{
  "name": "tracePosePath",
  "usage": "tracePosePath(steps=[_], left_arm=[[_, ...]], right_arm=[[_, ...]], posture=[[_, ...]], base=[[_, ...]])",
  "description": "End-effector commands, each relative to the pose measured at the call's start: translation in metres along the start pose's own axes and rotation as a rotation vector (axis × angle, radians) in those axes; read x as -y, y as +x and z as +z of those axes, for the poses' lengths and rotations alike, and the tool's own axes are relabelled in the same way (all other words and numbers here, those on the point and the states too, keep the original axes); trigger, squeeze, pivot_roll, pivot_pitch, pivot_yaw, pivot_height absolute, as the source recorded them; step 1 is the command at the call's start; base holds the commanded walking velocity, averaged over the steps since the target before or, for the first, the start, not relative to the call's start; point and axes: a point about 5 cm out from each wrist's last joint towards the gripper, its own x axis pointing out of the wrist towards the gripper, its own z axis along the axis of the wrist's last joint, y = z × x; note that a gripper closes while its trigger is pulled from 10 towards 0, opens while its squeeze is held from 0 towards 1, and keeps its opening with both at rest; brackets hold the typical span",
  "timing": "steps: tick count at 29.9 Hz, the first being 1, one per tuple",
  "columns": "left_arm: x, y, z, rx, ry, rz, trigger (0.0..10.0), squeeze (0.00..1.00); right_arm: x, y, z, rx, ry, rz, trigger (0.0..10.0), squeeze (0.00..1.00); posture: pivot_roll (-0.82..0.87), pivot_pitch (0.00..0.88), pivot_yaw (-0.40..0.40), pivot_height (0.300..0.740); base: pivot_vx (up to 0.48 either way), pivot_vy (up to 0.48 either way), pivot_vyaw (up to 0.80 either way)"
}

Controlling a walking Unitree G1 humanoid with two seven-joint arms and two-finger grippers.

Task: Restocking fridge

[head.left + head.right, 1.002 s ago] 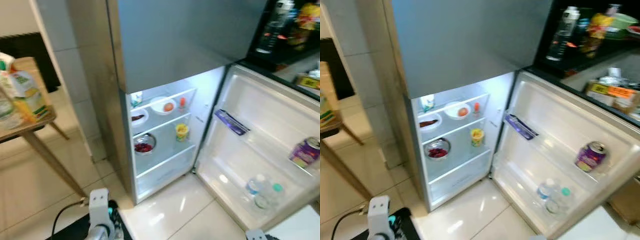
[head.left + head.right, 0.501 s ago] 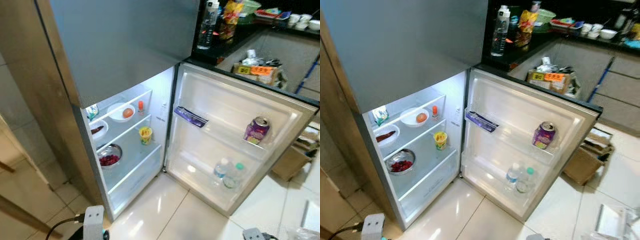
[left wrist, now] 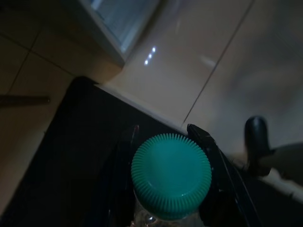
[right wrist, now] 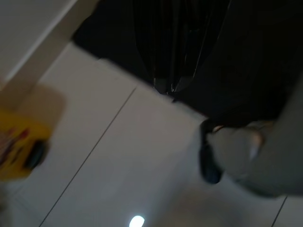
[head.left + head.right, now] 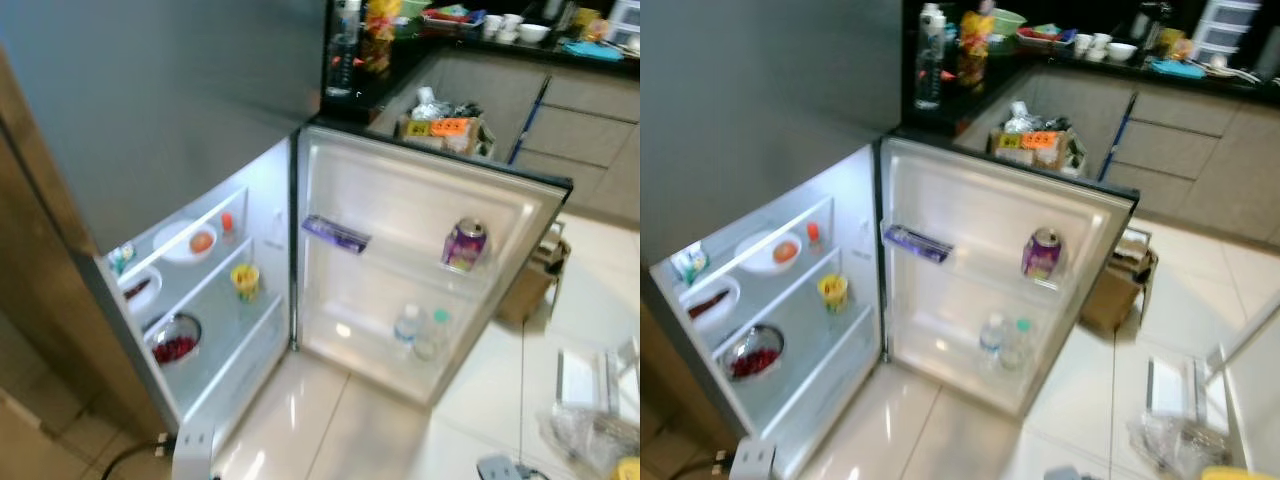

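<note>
Fridge (image 5: 150,110) stands w/ lower door (image 5: 420,240) swung wide open, interior lit. Inside shelves: white bowl w/ orange fruit (image 5: 190,242), small red-capped bottle (image 5: 227,222) just beside it, a carton (image 5: 120,258) at the shelf's outer end, another white dish w/ something dark (image 5: 138,288) on the same shelf, yellow cup (image 5: 245,281) near the hinge side, metal bowl of red berries (image 5: 175,340) lower down. Door racks: purple flat packet (image 5: 336,233) and purple can (image 5: 464,245) on the mid rack, two clear water bottles (image 5: 420,333) in the bottom rack. Behind the door, a dark counter (image 5: 1060,60) w/ bottles, bowls & cups; cardboard box (image 5: 1118,290) on the floor by the door edge. Left gripper (image 3: 165,156) is low over the tiled floor, its two black fingers clamped on either side of a bottle w/ ribbed green cap (image 3: 171,176). Right gripper (image 4: 168,87) hangs low over pale tiles, fingertips pressed together, nothing btwn them; a blurred yellow object (image 4: 19,149) lies on the floor nearby.
</note>
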Motion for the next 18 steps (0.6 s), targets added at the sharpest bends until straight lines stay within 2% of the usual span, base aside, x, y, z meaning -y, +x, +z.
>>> tracePosePath(steps=[1,18], left_arm=[[0.0077,0.0011,0.0012,-0.003,0.005,-0.026,10.0,0.0],[0.01,0.0021,0.0036,-0.005,0.025,-0.031,10.0,0.0]], right_arm=[[0.0033,-0.0005,0.0002,-0.003,-0.006,-0.011,10.0,0.0],[0.0042,0.0001,0.0082,0.012,-0.036,-0.008,10.0,0.0]], posture=[[-0.12,0.0,-0.006,0.74],[-0.11,0.0,-0.014,0.74]], base=[[0.0,0.0,-0.8],[0.0,0.0,-0.8]])
